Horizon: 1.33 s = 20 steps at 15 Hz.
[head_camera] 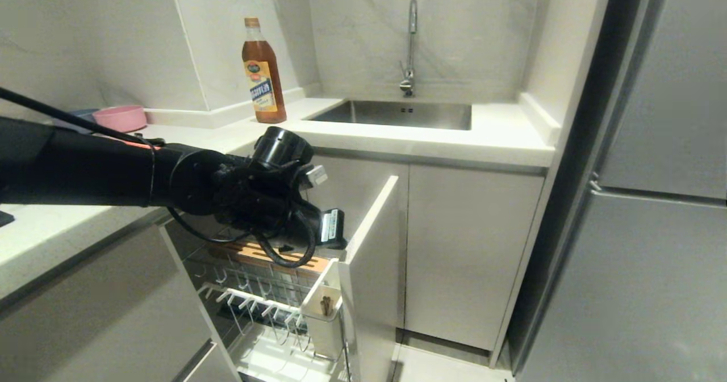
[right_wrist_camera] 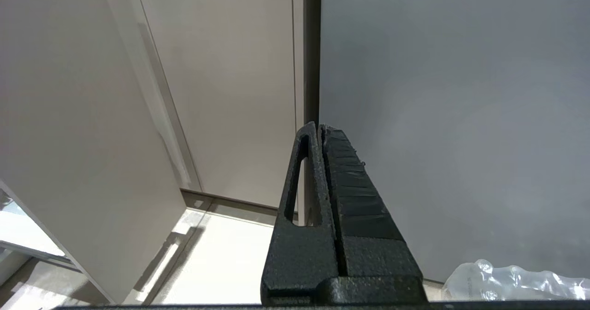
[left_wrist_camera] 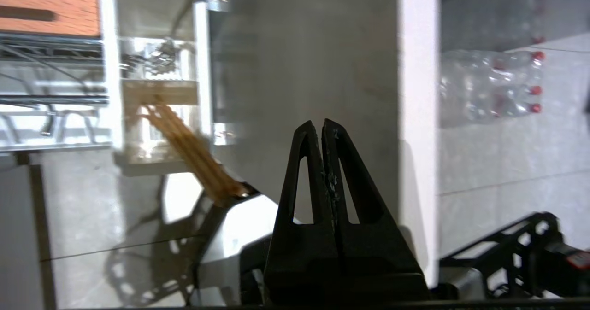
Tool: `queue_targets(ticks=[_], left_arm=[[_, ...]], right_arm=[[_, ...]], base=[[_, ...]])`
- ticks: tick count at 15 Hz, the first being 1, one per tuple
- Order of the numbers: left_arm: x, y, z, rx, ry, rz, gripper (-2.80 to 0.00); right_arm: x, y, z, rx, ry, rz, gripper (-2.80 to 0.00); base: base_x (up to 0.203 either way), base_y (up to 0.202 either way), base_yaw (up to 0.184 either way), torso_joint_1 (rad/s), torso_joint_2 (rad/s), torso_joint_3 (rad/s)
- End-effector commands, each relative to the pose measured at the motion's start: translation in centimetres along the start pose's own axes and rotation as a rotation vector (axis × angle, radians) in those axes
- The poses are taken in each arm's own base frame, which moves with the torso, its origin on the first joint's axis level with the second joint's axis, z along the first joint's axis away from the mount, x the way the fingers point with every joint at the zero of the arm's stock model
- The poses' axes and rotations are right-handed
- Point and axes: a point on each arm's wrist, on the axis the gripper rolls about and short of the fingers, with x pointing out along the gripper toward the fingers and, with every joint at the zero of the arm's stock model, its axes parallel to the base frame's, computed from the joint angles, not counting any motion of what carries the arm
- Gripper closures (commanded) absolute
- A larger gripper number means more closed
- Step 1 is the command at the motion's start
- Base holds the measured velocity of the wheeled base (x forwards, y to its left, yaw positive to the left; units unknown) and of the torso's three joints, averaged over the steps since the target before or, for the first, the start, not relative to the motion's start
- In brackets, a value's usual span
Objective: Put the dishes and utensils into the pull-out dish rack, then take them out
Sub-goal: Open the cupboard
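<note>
The pull-out dish rack [head_camera: 250, 299] stands drawn out from under the counter, with its pale front panel [head_camera: 372, 240] on the right. A wood strip [head_camera: 267, 254] crosses its top. Its white utensil box [left_wrist_camera: 156, 70] sits against the panel. Light-wood chopsticks [left_wrist_camera: 184, 149] lean in the box, and a grey metal utensil [left_wrist_camera: 159, 56] lies in the compartment beside them. My left gripper [left_wrist_camera: 321, 123] hangs shut and empty over the panel's inner face, beside the box. My right gripper [right_wrist_camera: 320, 126] is shut, parked low by the cabinet. The dishes are out of view.
An oil bottle [head_camera: 263, 72] stands on the counter left of the sink [head_camera: 397, 115]. A pink bowl [head_camera: 119, 118] sits at the far left. A pack of water bottles [left_wrist_camera: 488, 86] lies on the floor beyond the panel. The grey fridge [head_camera: 653, 229] closes the right side.
</note>
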Motion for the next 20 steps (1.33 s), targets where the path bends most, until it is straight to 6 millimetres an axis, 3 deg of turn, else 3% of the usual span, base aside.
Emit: queue_targets(ticks=[1,12,17,20], left_arm=[[0.0,-0.9,-0.4,-0.011,0.017,-0.035,0.0],[0.6,-3.1,-1.5,-0.008,0.055,-0.076,0.0],[0.6,-2.8,-1.4,-0.012,0.053,-0.061,0.0],[0.1,-0.7,-0.4,-0.04,0.009,-0.007,0.0]], right_arm=[[0.0,0.0,0.0,0.0,0.001,0.0,0.0],[0.0,0.0,0.0,0.0,0.001,0.0,0.0],[0.0,0.0,0.0,0.0,0.001,0.0,0.0],[0.0,0.0,0.0,0.0,0.001,0.0,0.0]], base=[[0.0,0.0,0.0,0.0,0.0,0.0],[0.0,0.0,0.0,0.0,0.0,0.0],[0.0,0.0,0.0,0.0,0.0,0.0],[0.0,0.0,0.0,0.0,0.0,0.0]])
